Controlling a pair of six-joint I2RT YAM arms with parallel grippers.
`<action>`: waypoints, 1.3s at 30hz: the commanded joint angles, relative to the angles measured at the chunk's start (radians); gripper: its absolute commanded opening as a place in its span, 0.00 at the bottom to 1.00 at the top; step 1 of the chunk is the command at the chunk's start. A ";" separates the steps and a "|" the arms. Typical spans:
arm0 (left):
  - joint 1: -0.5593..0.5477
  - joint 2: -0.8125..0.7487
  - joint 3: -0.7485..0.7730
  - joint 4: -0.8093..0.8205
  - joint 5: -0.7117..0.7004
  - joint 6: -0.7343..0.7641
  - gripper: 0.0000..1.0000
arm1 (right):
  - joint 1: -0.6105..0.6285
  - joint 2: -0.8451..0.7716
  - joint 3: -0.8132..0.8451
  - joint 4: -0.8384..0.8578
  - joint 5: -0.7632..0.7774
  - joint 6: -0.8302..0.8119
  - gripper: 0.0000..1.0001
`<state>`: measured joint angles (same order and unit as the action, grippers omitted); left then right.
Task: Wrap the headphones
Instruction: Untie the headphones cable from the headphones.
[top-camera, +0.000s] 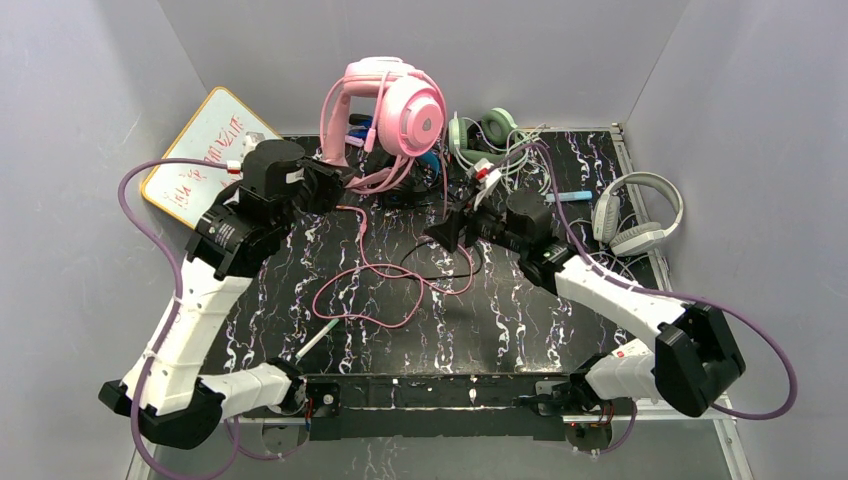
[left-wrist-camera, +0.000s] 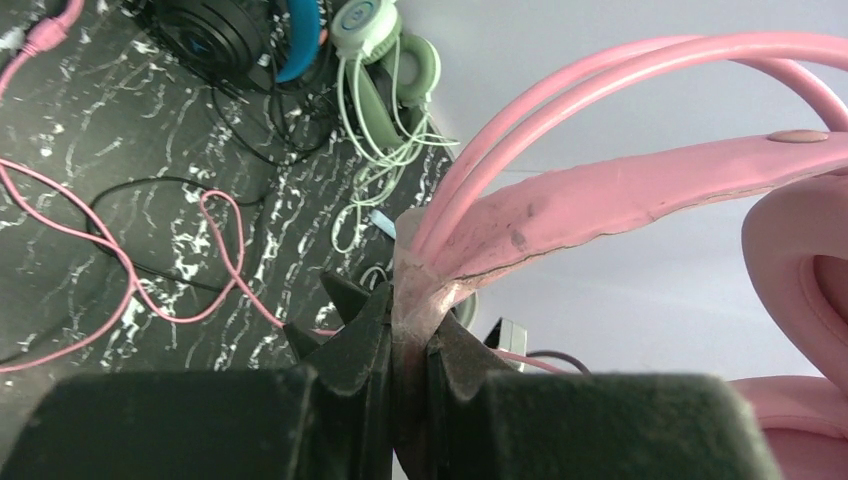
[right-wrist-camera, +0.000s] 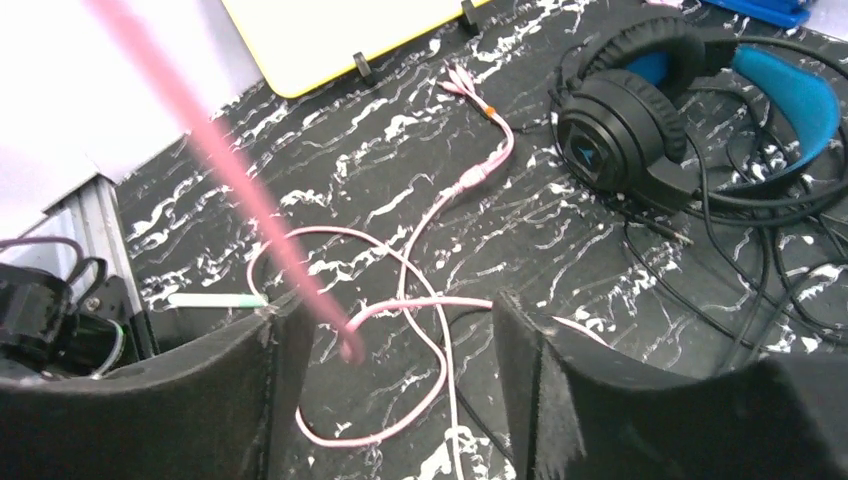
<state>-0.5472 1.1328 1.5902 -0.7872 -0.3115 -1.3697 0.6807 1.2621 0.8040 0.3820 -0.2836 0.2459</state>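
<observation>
Red handwriting runs across the whiteboard (top-camera: 205, 150), too small to read. The black-and-blue headset (right-wrist-camera: 640, 110), lying right of the whiteboard, carries a small blue angular emblem (right-wrist-camera: 583, 152), with no legible letters.

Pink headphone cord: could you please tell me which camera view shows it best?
Top external view: only it shows the pink cord nearly whole, from the pink headphones through its loops on the table. The right wrist view shows just some loops close up; the left wrist view catches a stretch at its left.

Whiteboard (top-camera: 205, 150) leans back left, headset (top-camera: 400, 105) right of it, its cord (top-camera: 362, 245) across the table (top-camera: 520, 320).
</observation>
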 joint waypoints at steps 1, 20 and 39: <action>-0.002 -0.036 0.059 0.063 0.068 -0.074 0.00 | -0.003 0.040 0.120 0.112 -0.065 -0.013 0.56; -0.002 0.064 -0.119 0.384 0.474 -0.114 0.00 | 0.082 0.155 0.279 -0.149 -0.171 0.297 0.01; -0.003 -0.005 -0.460 1.006 0.784 -0.093 0.00 | -0.001 0.217 0.352 -0.290 -0.275 0.443 0.01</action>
<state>-0.5472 1.2179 1.1431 -0.0055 0.4141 -1.3991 0.6540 1.4864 1.1576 0.1032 -0.4873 0.6788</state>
